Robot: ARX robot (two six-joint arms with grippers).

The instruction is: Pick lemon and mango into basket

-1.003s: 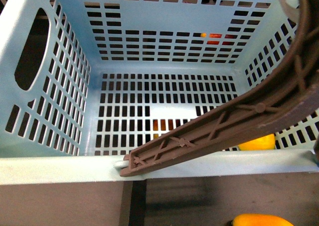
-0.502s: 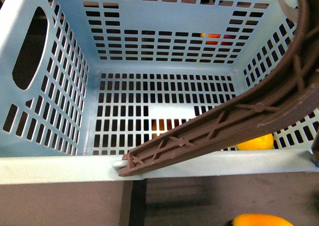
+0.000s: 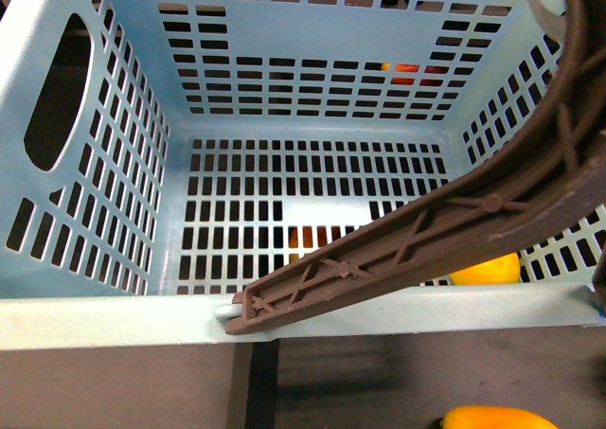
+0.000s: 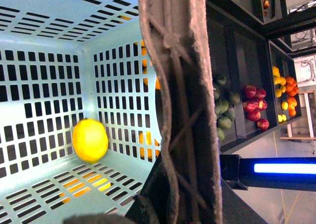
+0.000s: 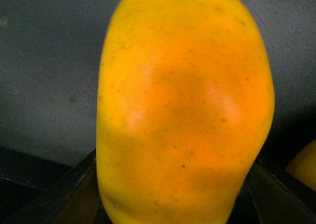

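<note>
Inside the basket (image 3: 114, 320), on its slotted floor near the right corner closest to the robot, sits the lemon (image 3: 488, 270). In the front view it is half hidden by the brown handle (image 3: 398, 254), which slants across the opening from the near rim up to the right. The left wrist view shows the lemon (image 4: 90, 140) whole, round and bright yellow, close to where two walls meet.

The mango (image 3: 497, 418) lies outside the basket, on the dark grey surface in front of the near rim (only its upper part shows at the bottom edge of the front view). In the right wrist view it fills the picture, smooth yellow-orange with tiny specks. The dark right fingers (image 5: 69, 194) sit against both sides of its lower part, grasping it. A sliver of another yellow fruit (image 5: 305, 164) shows at that picture's edge.

The left fingers do not show clearly, so I cannot tell whether they are clenched or released. The handle runs very close past the left wrist camera. Beyond the basket stand dark shelves (image 4: 247, 51) with green fruit (image 4: 223, 105), red fruit (image 4: 254, 103) and orange and yellow fruit (image 4: 286, 88), and a blue light bar (image 4: 284, 168) glows nearby.
</note>
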